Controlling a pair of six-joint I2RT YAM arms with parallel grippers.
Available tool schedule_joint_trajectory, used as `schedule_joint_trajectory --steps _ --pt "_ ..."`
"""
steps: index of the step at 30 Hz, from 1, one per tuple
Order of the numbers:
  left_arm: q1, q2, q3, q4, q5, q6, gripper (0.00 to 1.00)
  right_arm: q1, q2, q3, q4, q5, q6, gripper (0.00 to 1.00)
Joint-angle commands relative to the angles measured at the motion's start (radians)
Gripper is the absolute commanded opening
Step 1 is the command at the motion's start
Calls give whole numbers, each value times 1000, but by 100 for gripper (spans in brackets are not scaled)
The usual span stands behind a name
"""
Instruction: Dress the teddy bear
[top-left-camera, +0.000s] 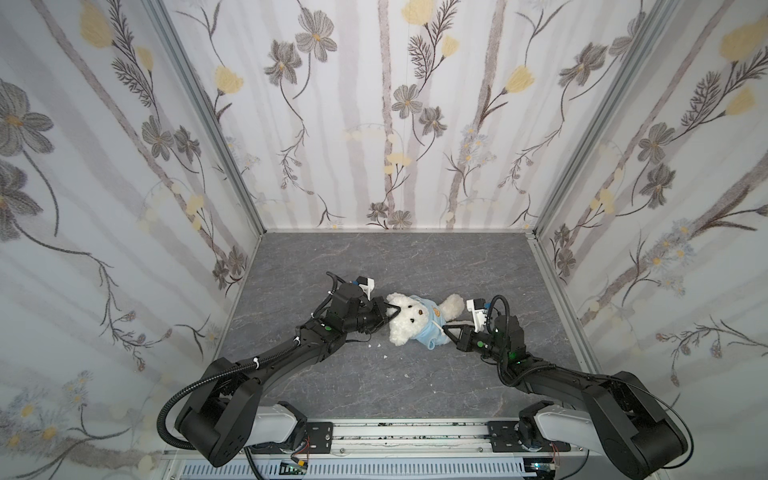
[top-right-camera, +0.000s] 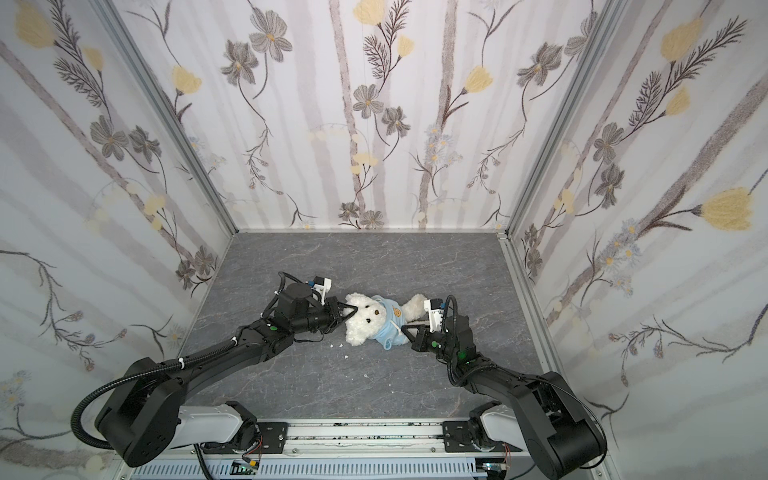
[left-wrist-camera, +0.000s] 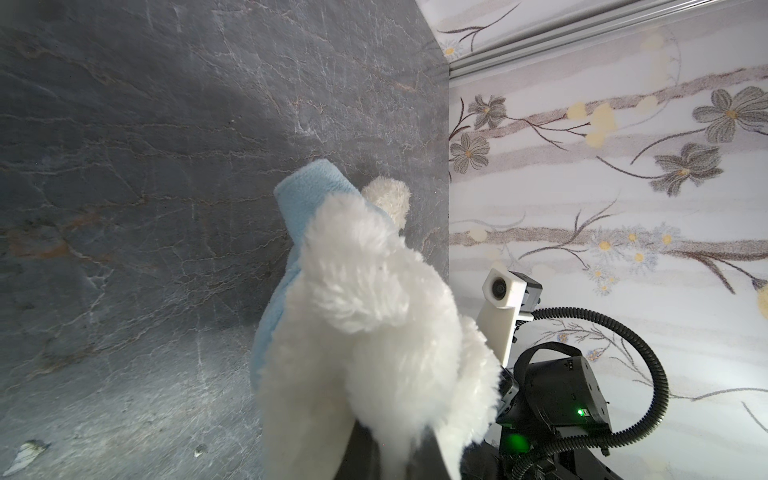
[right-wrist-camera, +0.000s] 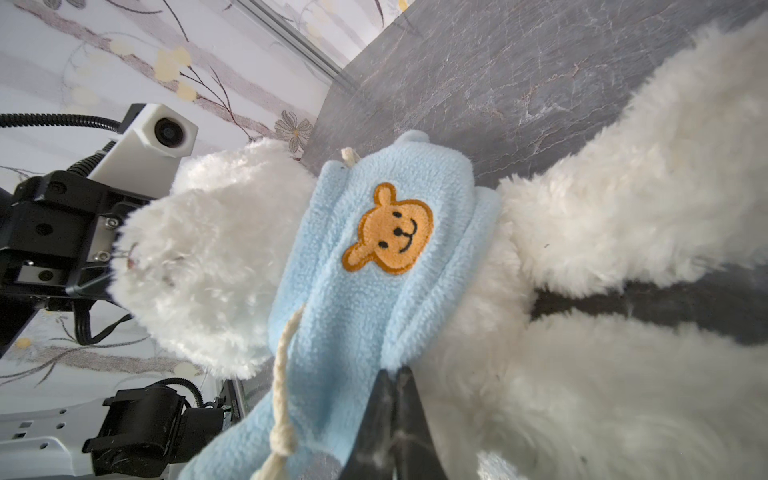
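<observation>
Right wrist view: the right tool (right-wrist-camera: 392, 380) is pinched shut on the blue hoodie (right-wrist-camera: 365, 299) hem. The teddy bear (top-left-camera: 409, 318) is held with its head raised off the worktop (top-left-camera: 374, 386), its long axis running tool to tool. Its head end is clamped in the left tool (top-left-camera: 390, 311), with the legs toward the right one.

Open tabletop (top-left-camera: 374, 257) beyond the teddy bear (top-left-camera: 409, 318)

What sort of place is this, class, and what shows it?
Most likely a robot lab test booth, not a home: two black jointed robot arms mounted on a silver metal rail, closed in by flowered wallpaper panels in aluminium frames.
</observation>
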Motion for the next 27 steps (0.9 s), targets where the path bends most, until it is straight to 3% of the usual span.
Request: schedule_joint_trajectory --steps 1,6,12,17,27 --pt "22 -28 -18 29 -48 -46 0 -15 -47 -26 33 31 19 0" --pt "76 -108 -102 42 -133 -182 0 -14 -119 -60 -22 104 10 0" --pt "101 -111 -137 117 -95 -316 0 21 -141 -55 -80 214 -37 0" --pt "117 -109 -169 196 -56 -441 0 96 -163 -41 -180 411 -110 0" --pt "173 -152 -183 213 -24 -508 0 169 -209 -43 -260 640 -149 0"
